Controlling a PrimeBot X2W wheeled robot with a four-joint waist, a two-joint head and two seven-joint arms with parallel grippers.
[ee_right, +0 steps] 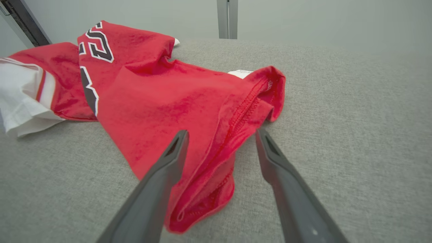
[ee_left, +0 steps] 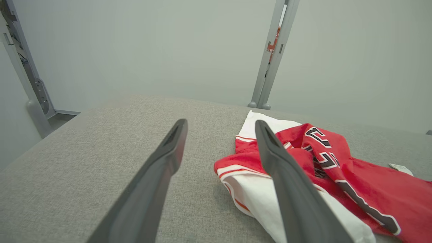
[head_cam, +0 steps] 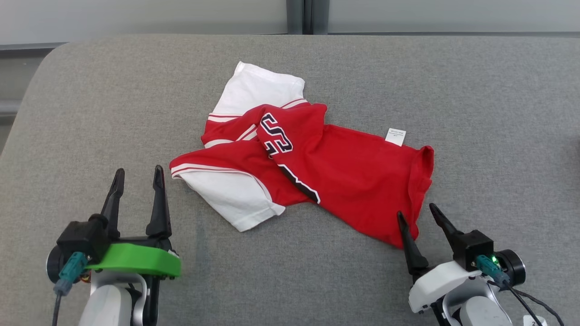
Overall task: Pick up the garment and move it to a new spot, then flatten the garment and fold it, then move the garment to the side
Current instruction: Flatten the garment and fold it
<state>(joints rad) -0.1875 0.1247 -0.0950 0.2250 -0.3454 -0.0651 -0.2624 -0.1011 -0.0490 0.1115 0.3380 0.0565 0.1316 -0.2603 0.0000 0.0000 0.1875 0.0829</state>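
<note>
A red garment (head_cam: 344,172) with white sleeves and dark numbers lies crumpled in the middle of the grey padded table (head_cam: 90,113). A white label (head_cam: 395,136) sticks out at its far edge. My left gripper (head_cam: 138,177) is open just left of the near white sleeve (head_cam: 226,199), apart from the cloth; in the left wrist view that sleeve (ee_left: 249,189) lies beside my right finger. My right gripper (head_cam: 416,212) is open at the garment's near right corner, and in the right wrist view the red hem (ee_right: 216,168) lies between its fingers.
The table's rounded far left corner (head_cam: 54,52) drops off to the floor. A pale wall with a grey vertical post (head_cam: 306,16) stands behind the table. Bare grey surface (head_cam: 498,113) spreads to the right of the garment and along the near edge.
</note>
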